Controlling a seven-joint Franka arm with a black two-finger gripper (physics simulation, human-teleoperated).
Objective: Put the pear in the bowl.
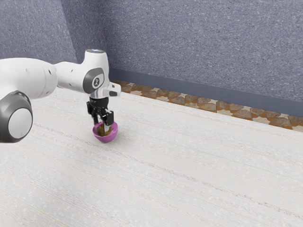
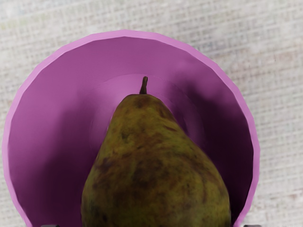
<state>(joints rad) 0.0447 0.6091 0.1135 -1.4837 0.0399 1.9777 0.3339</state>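
Table (image 1: 189, 184) is off-white w/ faint streaks, kinda woven-looking up close tbh. Pinkish-purple bowl (image 1: 105, 138) sits upright on it btw.

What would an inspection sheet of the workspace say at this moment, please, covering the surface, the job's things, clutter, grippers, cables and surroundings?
Surface: pale, streaked tabletop, with a woven-looking texture up close.
Job's things: brown-and-green mottled pear with a short dark stem, lying inside the round magenta bowl; the bowl stands upright.
Clutter: nothing seen.
Grippers: black two-finger tool low over the bowl, fingers apart; the white arm comes in from the exterior view's left.
Cables: nothing seen.
Surroundings: speckled blue-grey wall with a plain grey-blue skirting; strip of brown and cream stone-patterned floor beyond the tabletop.
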